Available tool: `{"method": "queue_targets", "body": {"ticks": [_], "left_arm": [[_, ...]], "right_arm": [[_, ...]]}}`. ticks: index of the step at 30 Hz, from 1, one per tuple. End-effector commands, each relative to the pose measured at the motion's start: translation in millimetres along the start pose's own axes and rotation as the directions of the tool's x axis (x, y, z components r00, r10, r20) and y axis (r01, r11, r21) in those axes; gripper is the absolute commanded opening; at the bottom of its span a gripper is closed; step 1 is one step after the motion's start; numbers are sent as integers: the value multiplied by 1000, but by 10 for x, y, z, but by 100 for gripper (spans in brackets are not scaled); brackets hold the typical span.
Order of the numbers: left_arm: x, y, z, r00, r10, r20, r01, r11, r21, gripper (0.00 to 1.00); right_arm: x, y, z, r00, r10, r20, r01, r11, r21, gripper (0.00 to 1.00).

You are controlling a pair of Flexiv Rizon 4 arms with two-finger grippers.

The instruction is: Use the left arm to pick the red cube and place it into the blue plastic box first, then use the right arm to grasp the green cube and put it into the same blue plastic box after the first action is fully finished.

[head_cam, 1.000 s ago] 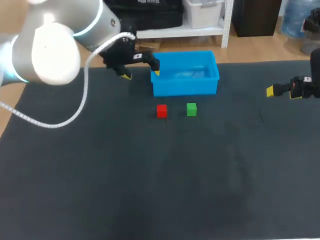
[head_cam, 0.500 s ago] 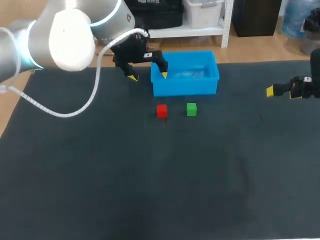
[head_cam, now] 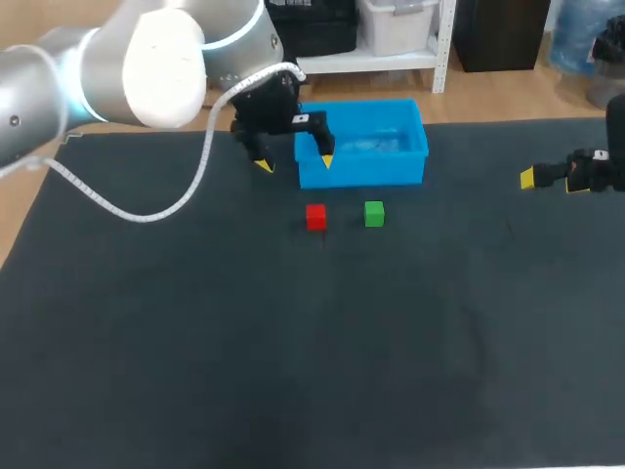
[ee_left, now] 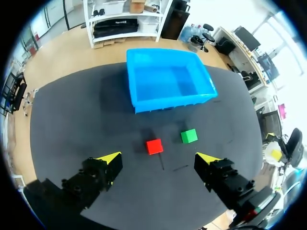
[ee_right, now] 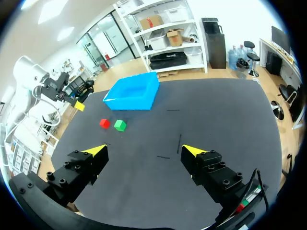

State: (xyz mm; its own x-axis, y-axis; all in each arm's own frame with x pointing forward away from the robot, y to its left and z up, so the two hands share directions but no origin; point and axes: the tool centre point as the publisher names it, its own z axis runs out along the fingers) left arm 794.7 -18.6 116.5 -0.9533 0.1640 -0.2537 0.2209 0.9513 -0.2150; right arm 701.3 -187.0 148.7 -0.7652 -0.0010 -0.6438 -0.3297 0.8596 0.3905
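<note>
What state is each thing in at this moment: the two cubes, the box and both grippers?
red cube: on the table, ungrasped, in front of the box.
green cube: on the table, ungrasped, beside the red cube, apart from it.
blue plastic box: upright, open-topped, empty.
left gripper: open, empty, by the box's left end.
right gripper: open, empty, at the table's right side.

Robot lab: arms, black table

The small red cube sat flat, with the same-sized green cube close at its 3 o'clock, the 2 not touching. The open blue plastic box stood upright near them at 12 o'clock, both cubes outside it.
</note>
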Motion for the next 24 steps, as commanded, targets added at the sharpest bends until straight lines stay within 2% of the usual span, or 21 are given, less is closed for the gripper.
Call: {"method": "queue_targets", "body": {"ticks": [1, 24], "left_arm": [[-62, -27, 33, 1000, -2, -22, 2, 1000, -18, 100], [7, -139, 309, 994, 10, -113, -17, 998, -59, 100]], "right_arm": [[-1, 5, -3, 1000, 0, -1, 0, 1000, 2, 100], [-1, 5, -3, 1000, 0, -1, 0, 1000, 2, 100]]}}
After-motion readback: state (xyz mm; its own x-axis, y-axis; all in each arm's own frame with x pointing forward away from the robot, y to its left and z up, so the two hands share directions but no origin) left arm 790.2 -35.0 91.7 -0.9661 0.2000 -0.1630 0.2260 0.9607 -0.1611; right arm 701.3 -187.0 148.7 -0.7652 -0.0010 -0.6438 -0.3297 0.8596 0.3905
